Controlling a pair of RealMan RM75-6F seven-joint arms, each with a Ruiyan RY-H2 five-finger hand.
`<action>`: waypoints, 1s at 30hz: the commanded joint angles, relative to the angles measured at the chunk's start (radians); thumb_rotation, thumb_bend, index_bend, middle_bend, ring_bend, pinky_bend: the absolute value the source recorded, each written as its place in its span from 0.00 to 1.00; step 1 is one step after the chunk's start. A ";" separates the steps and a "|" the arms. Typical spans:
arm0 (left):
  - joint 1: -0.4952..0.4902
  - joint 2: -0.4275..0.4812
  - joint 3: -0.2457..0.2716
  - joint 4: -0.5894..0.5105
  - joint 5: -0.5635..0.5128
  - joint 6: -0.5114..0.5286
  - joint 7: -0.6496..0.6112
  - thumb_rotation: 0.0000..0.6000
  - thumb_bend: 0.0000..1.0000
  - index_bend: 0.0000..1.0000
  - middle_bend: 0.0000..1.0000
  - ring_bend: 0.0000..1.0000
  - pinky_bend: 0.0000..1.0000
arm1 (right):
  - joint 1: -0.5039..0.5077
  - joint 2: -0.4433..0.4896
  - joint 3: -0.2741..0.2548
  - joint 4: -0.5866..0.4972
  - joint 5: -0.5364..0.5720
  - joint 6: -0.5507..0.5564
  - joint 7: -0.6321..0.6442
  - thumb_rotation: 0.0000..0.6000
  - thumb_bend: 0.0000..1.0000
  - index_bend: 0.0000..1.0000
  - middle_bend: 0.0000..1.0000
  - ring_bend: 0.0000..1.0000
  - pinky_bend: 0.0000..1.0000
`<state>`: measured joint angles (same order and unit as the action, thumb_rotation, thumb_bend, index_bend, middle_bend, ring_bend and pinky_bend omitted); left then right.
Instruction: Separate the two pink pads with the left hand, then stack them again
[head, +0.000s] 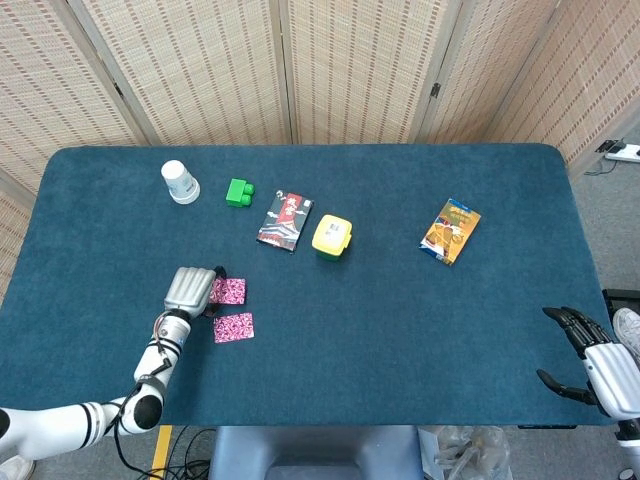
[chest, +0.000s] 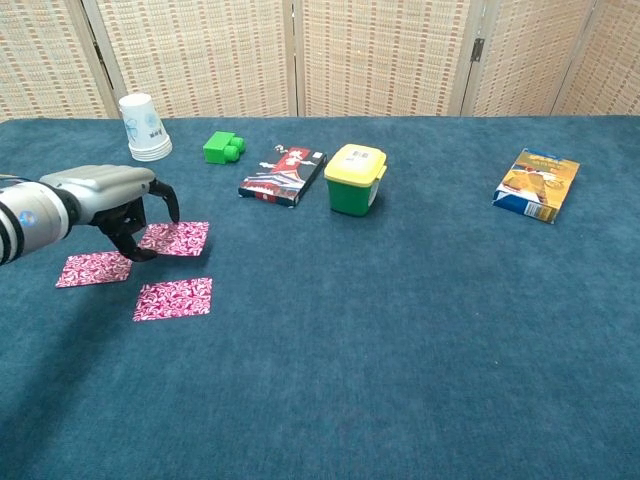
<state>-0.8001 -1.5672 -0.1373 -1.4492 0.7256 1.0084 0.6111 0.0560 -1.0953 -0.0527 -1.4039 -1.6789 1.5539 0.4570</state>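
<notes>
Pinching the near left edge of one pink pad (chest: 176, 238), the left hand (chest: 112, 203) sits palm-down over the left part of the blue table (chest: 400, 330). Fingers (chest: 166, 198) curl down just above the cloth; the thumb reaches in from underneath at the pad's edge. The pad looks slightly raised on the hand's side in the chest view, though whether it has left the table is not clear. In the head view the hand (head: 190, 290) covers most of what lies to its left, and only this pad (head: 228, 291) and the nearer one show.

A second pink pad (chest: 94, 269) lies flat just left of the held one, under the wrist, apart from it. A third pink pad (chest: 173, 299) lies flat nearer the robot, separate from both; same one in the head view (head: 233, 327).

Right hand (head: 590, 356) hangs off the table's right front corner, fingers spread and curved, nothing in them.

Further back on the table, left to right: stacked white paper cups (chest: 143, 128), upside down; green toy brick (chest: 222, 147); dark flat packet (chest: 283, 175) with a red and white print; yellow-lidded green container (chest: 354, 179), upright; orange and blue snack box (chest: 538, 185), lying flat, well apart to the right.
</notes>
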 joint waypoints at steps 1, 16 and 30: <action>0.031 0.025 0.025 -0.052 0.029 0.044 -0.001 1.00 0.33 0.38 0.97 0.95 1.00 | 0.002 0.000 0.001 -0.001 -0.002 0.001 0.000 1.00 0.27 0.10 0.18 0.10 0.16; 0.097 0.011 0.082 -0.230 0.083 0.183 0.079 1.00 0.33 0.38 0.97 0.95 1.00 | 0.003 0.011 0.001 -0.014 -0.008 0.007 -0.006 1.00 0.27 0.10 0.18 0.10 0.16; 0.102 -0.069 0.060 -0.212 0.020 0.204 0.140 1.00 0.33 0.38 0.97 0.95 1.00 | 0.001 0.008 -0.002 0.001 -0.008 0.011 0.010 1.00 0.27 0.10 0.18 0.10 0.16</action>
<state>-0.6981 -1.6355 -0.0767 -1.6619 0.7460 1.2113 0.7509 0.0565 -1.0878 -0.0551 -1.4026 -1.6873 1.5648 0.4675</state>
